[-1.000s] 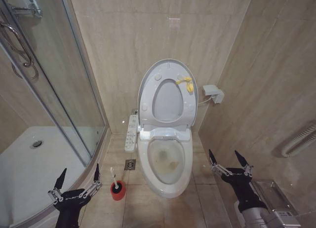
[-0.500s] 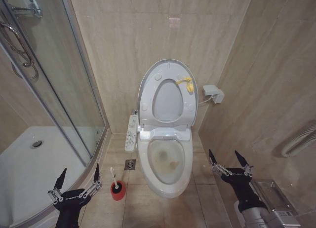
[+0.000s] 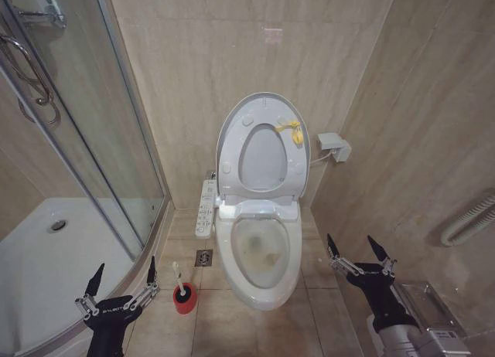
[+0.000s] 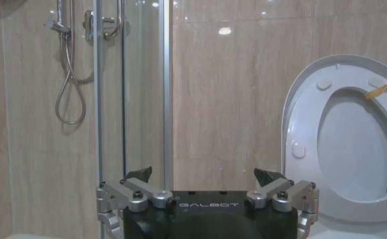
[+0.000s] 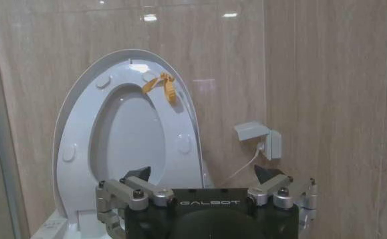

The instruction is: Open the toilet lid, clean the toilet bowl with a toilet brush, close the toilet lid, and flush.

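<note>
The toilet lid stands raised against the wall behind the toilet bowl, with the seat ring up against it; its yellow loop tag hangs near the upper edge. This position leaves the bowl fully exposed from above, so the opening step appears complete and brushing is the step at hand. The bowl's long axis runs from the wall toward the robot, narrow end nearest the robot; brown staining marks the inside.

The toilet brush stands in its red holder on the floor just beside the bowl, on the robot's left. The handle is roughly upright, tilted slightly away from the bowl, with the head down in the holder. A grasp would therefore likely come from above or from the side of the handle.

The left gripper hangs low, beside the brush on the side away from the bowl, fingers spread wide and holding nothing. The right gripper hangs on the opposite side of the bowl, also spread and empty.
</note>
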### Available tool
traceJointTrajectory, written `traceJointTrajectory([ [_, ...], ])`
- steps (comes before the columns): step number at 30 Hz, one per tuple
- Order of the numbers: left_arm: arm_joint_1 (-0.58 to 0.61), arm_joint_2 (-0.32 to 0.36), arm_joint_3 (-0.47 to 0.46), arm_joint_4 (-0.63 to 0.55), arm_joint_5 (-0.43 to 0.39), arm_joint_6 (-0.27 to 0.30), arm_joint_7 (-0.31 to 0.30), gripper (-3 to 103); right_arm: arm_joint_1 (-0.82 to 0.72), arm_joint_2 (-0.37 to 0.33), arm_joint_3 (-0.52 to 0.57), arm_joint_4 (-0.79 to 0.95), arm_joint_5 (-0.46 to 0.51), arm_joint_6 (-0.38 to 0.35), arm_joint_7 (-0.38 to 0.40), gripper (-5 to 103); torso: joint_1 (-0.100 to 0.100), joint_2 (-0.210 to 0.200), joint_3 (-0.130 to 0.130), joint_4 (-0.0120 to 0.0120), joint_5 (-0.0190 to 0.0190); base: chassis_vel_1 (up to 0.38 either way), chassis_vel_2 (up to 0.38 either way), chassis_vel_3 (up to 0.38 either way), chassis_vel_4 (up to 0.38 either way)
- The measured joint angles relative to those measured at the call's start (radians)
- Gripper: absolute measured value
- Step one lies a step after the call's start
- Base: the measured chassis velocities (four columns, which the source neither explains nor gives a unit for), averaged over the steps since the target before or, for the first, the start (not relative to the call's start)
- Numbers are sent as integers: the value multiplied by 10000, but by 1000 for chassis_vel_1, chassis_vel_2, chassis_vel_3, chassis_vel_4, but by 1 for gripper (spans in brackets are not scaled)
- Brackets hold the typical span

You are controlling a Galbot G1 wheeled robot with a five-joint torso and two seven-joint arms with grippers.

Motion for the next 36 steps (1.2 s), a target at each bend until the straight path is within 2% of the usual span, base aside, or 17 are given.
traceJointTrajectory([
  [36,0,0,0,0,0,0,0,100,0,0,0,-1,-2,0,0,100,0,0,0,0,0,0,0,0,0],
])
